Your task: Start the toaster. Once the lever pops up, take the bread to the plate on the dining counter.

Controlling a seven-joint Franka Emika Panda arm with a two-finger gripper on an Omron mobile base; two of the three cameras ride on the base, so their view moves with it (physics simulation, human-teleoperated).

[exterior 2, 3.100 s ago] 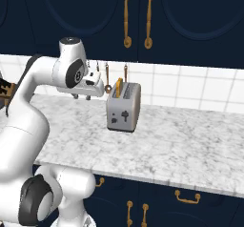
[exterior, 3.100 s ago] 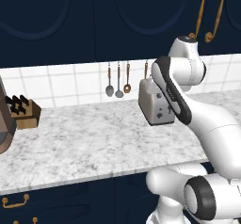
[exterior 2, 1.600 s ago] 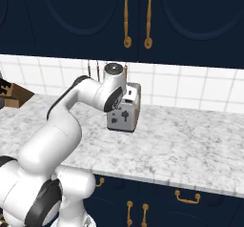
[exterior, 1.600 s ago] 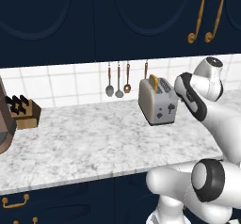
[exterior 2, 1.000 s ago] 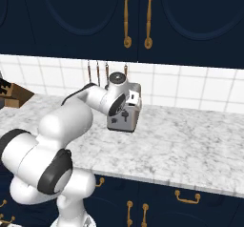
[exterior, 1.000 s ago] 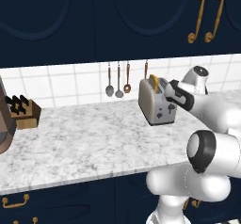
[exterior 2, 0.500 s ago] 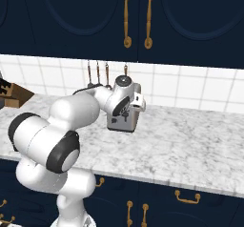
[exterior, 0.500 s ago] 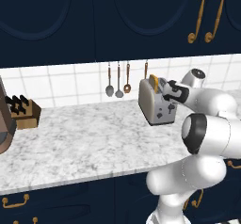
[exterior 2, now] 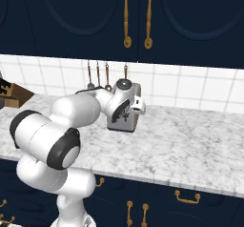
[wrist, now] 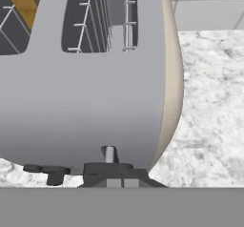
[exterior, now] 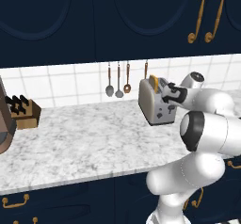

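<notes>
Toaster (exterior: 154, 103) stands on the marble counter (exterior: 84, 143) near its back edge, just below the tiled wall. Bread (exterior: 153, 83) sits upright in a top slot, its tan edge poking out. Gripper (exterior: 168, 95) hovers over the toaster's knob end, fingers clenched together with nothing between them. Hand view looks down on the slots, with the lever (wrist: 109, 154) just past the fingertips. Knife block (exterior: 22, 112) sits toward the counter's far left.

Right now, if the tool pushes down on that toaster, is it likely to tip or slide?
Probably not tip: the toaster is boxy with a flat base on the counter. It might slide; the marble looks smooth. The shut tool is over its knob end.
</notes>
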